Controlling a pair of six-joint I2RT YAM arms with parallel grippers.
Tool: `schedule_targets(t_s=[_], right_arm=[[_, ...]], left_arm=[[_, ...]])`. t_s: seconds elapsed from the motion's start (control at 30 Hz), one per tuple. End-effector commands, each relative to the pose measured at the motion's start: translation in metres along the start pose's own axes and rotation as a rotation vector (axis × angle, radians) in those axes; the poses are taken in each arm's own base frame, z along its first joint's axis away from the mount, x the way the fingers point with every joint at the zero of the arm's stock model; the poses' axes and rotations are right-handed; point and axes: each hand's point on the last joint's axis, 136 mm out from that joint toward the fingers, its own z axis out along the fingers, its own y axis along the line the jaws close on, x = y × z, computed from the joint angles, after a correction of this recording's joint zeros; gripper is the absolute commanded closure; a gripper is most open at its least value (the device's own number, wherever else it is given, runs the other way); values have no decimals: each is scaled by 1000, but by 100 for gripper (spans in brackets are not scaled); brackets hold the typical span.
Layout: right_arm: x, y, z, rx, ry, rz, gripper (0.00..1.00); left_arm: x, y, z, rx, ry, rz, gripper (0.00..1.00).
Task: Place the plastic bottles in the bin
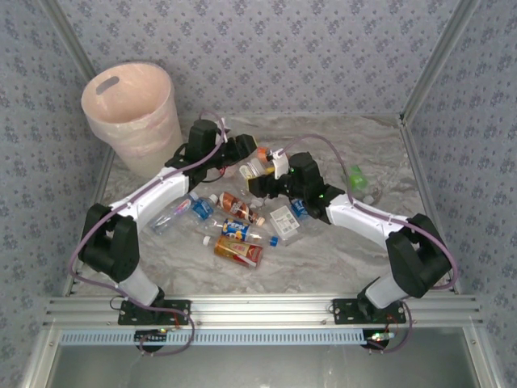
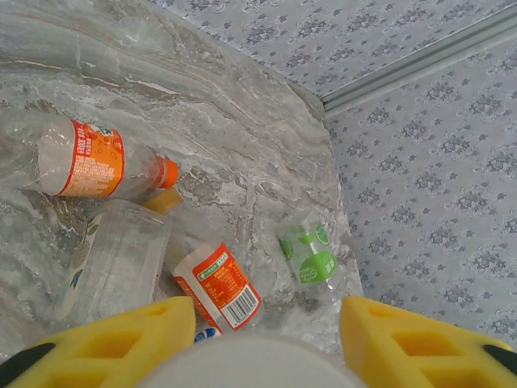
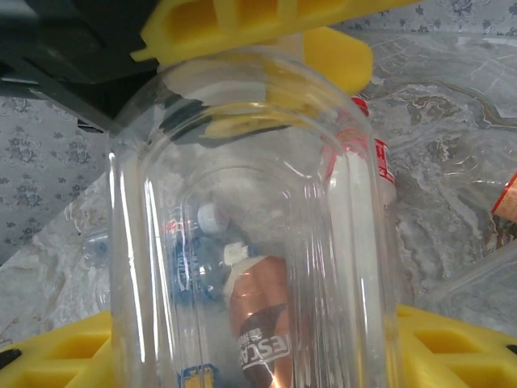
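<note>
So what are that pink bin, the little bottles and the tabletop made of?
Bin: looks like matte pale-pink plastic, slightly translucent, with a moulded handle slot.
Bottles: clear glossy plastic, see-through with bright glints, printed labels.
Tabletop: marble-patterned, grey veins; wrinkles suggest a sheet rather than stone.

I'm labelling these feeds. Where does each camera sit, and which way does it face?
Top external: above and behind the bases, looking down on table, bin, both arms.
Left wrist: on the left arm, facing the table's far right corner; left gripper at the bottom.
Right wrist: on the right arm, looking along the clear bottle toward the left gripper; right gripper at the bottom.
Shared: green-labelled bottle, top and left wrist.
</note>
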Motion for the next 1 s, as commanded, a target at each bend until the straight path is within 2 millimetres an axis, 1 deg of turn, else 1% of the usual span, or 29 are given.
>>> schedule_targets(t_s=[0.0,0.13,0.23,0.27,0.33,0.4,0.43,0.47,0.5,0.57,0.63,0.7,0.8,0.9,0.97], right_arm=[[-9,10,1,-50,-14,-2,34],[-13,10,-3,-58,-24,-5,26],[-17,10,-7,-63,-29,-12,20],[-19,9,-10,-60,-32,-13,15],[-25,6,-19,-49,-46,-12,11],[-31,4,-31,-50,-66,-16,7],[-35,3,-39,-46,-84,-17,2],[-39,1,-48,-37,-107,-18,0],[-42,0,-56,-28,-126,-18,0],[-47,-10,-75,18,-173,-19,0],[-51,-23,-93,91,-217,-9,0],[-49,-42,-112,190,-257,10,0],[-45,-62,-135,288,-312,35,0],[-40,-74,-152,349,-351,55,0],[-39,-80,-159,378,-368,68,0]], left_arm=[[-4,-18,-6,59,-7,37,54],[-6,-25,-9,76,-12,67,56],[-14,-35,-15,94,-34,109,57],[-18,-39,-17,100,-43,128,58],[-29,-46,-23,104,-69,158,58],[-44,-49,-31,88,-109,193,58],[-54,-53,-38,82,-139,214,58],[-65,-56,-45,73,-175,234,58],[-75,-59,-51,68,-207,252,58],[-98,-67,-69,58,-291,299,58],[-119,-74,-87,32,-374,342,58],[-144,-78,-112,-22,-479,389,58],[-182,-88,-160,-93,-665,451,58],[-213,-100,-210,-164,-870,516,58],[-230,-103,-237,-226,-993,558,58]])
